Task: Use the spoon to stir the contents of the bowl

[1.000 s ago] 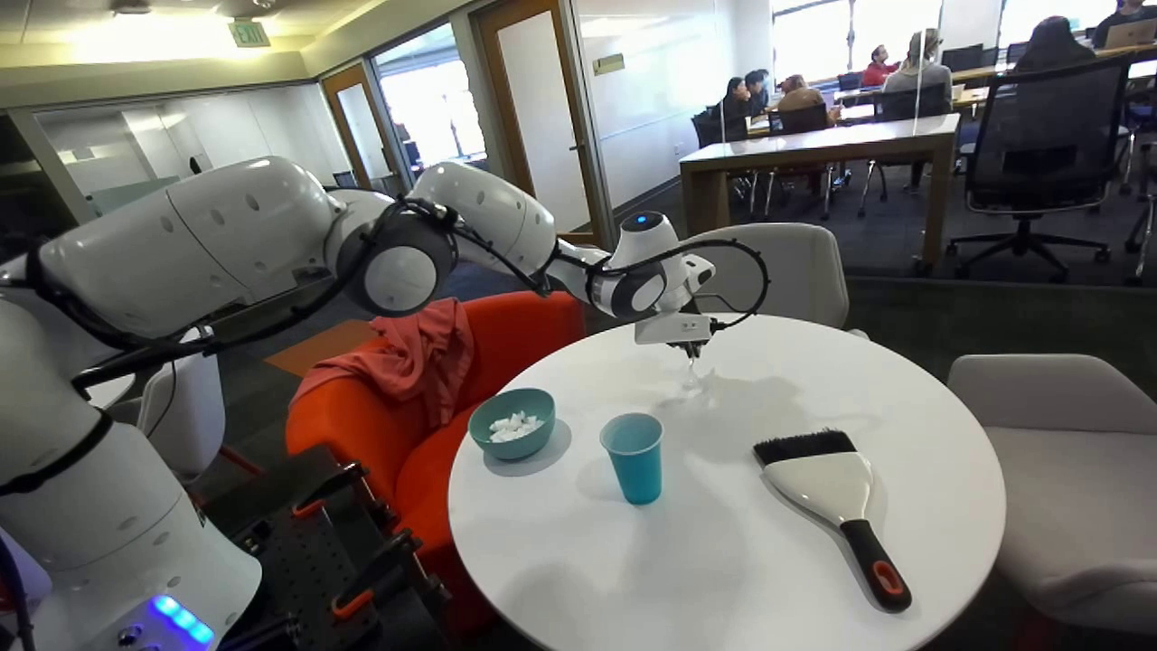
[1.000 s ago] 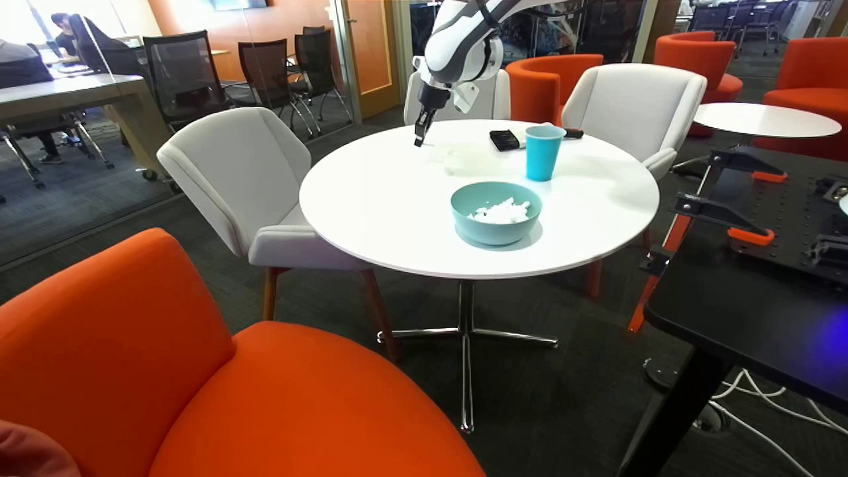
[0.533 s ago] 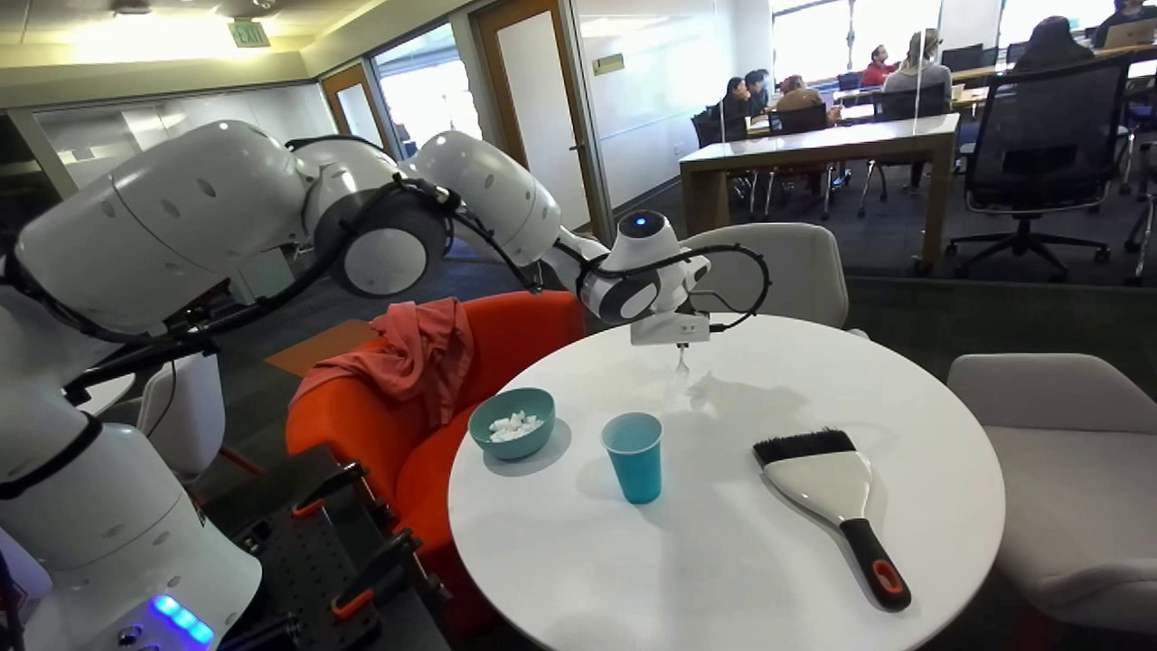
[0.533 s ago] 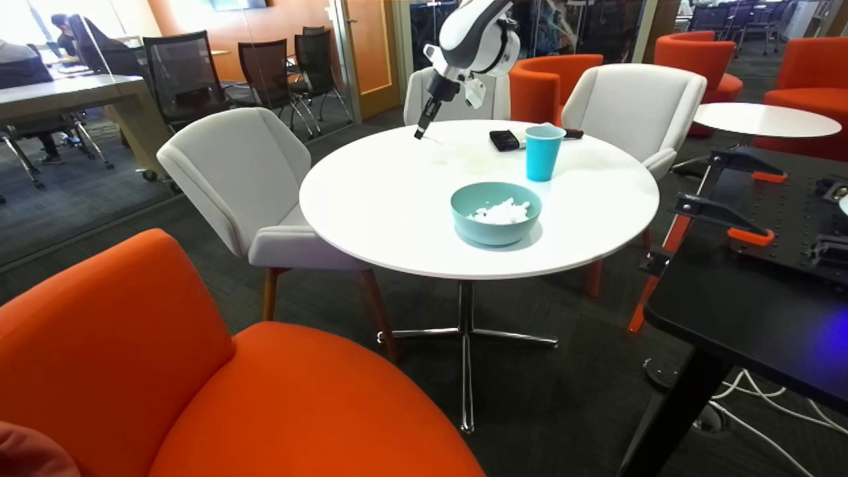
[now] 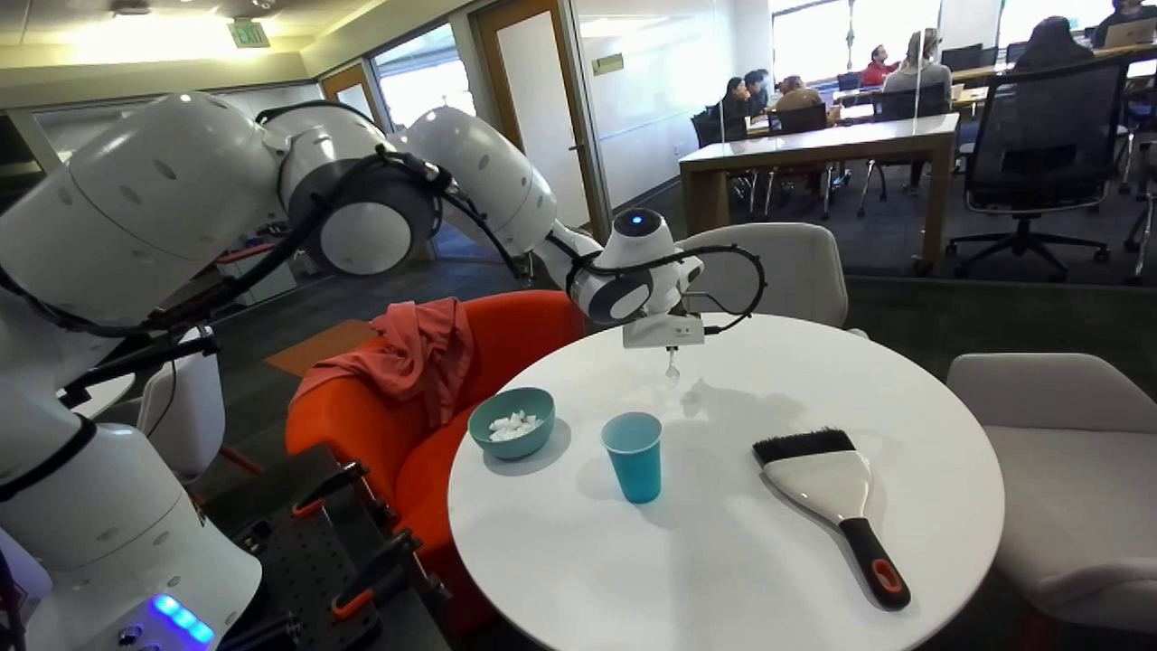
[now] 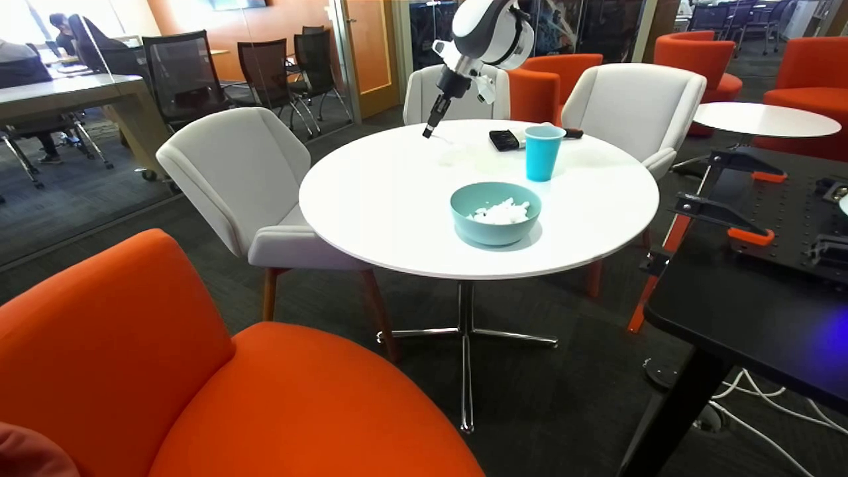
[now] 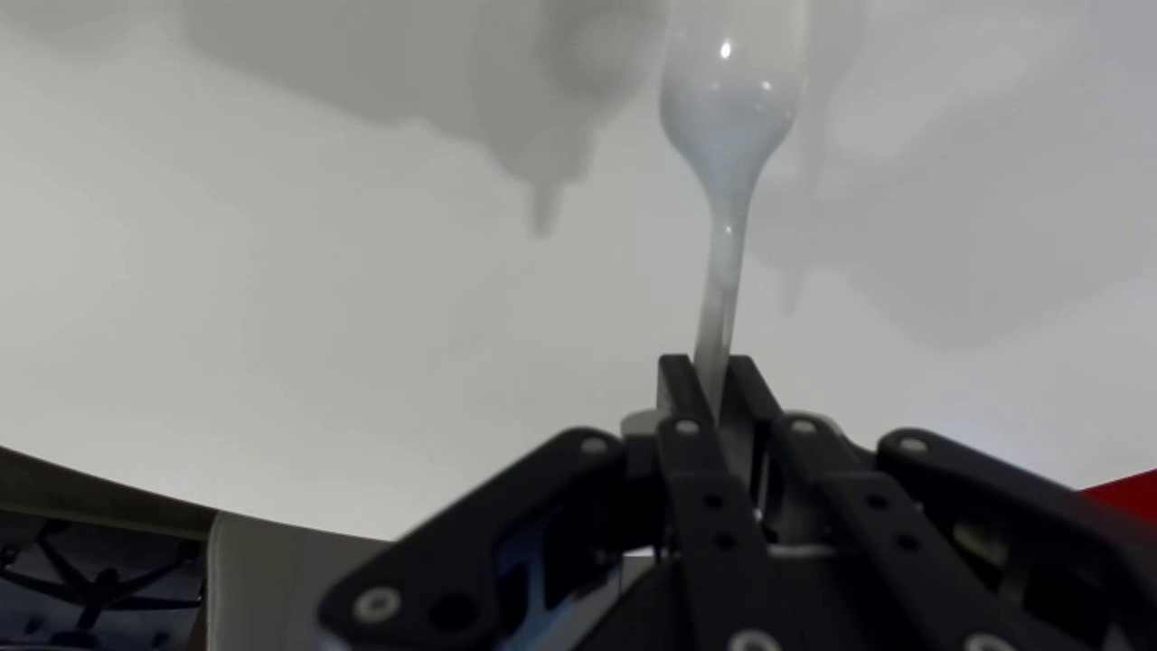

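My gripper (image 7: 711,369) is shut on the handle of a clear plastic spoon (image 7: 726,172). The spoon's bowl end points away from the fingers, to the top of the wrist view. In an exterior view the spoon (image 5: 672,369) hangs down from the gripper over the far part of the white table, above its shadow. My gripper (image 6: 429,131) also shows at the table's far edge in an exterior view. The teal-green bowl (image 5: 524,449) stands near the table edge, well apart from the gripper; it also shows upright here (image 6: 495,233). The whitish contents (image 6: 501,212) lie inside it.
A bright-blue cup (image 5: 640,472) stands upright between the gripper and the table's near side, to the right of the bowl. A brush with a black handle (image 5: 827,484) lies at the right. The round white table (image 5: 723,579) has chairs around it.
The gripper with the spoon has risen a little and moved slightly left in an exterior view, slightly right and up in an exterior view. The arm's elbow has drawn back. Bowl, cup and brush have not moved.
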You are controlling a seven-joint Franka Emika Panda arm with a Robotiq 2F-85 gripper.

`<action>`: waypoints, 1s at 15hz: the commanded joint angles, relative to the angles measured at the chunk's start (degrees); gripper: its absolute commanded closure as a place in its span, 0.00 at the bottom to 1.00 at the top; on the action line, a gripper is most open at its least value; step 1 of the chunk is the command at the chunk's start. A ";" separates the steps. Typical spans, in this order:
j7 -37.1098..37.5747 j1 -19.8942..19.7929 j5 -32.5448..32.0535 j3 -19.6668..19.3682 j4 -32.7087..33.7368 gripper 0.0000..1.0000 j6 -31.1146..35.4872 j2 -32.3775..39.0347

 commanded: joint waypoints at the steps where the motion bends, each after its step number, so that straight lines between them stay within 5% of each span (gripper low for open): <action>1: -1.02 0.85 1.86 -0.82 -0.05 0.97 0.10 -0.27; 8: -10.51 -9.96 2.31 12.44 -13.40 0.97 8.35 -5.84; 15: -18.29 -29.85 0.50 29.35 -33.08 0.97 9.53 -10.13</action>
